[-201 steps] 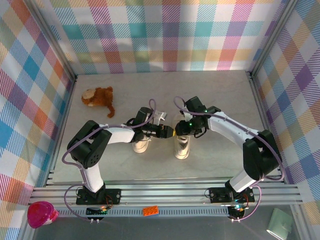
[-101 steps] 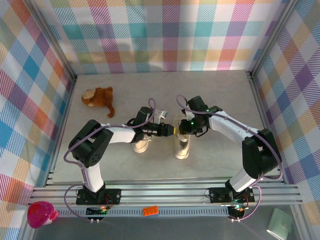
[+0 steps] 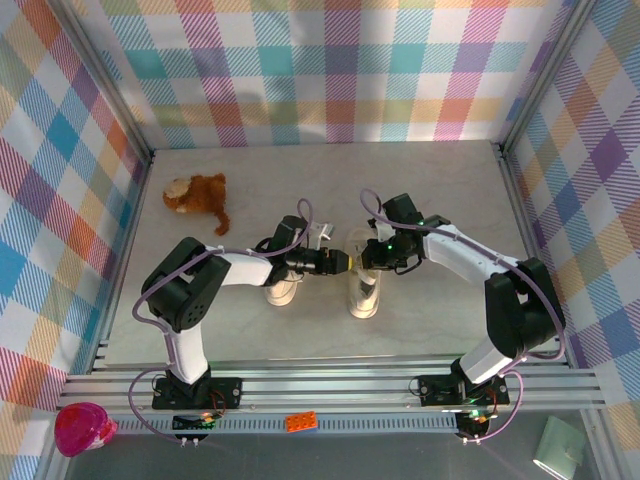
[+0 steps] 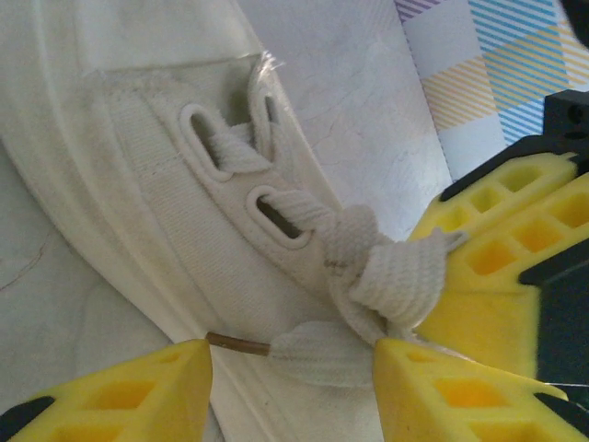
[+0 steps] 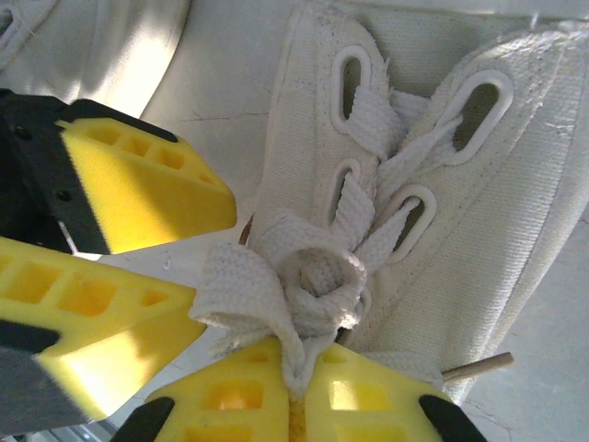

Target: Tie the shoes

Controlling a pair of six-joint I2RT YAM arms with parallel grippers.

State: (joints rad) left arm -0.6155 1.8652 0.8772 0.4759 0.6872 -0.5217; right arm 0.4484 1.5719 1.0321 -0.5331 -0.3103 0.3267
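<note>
My right gripper (image 5: 294, 405) is pinched tight on the lace (image 5: 276, 285) knotted over the shoe (image 5: 488, 193). My left gripper (image 4: 290, 382) stands spread around the lace's tip, just beside it. From above, the arms (image 3: 455, 252) cover the shoe's laced half.

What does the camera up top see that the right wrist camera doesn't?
From above: the brown plush toy, the plaid walls and both arms whole. Right wrist, close up: the eyelets and the lace knot, with the lace pinched in the shut right gripper. Both: the shoe being tied and the open left gripper meeting the right one.
</note>
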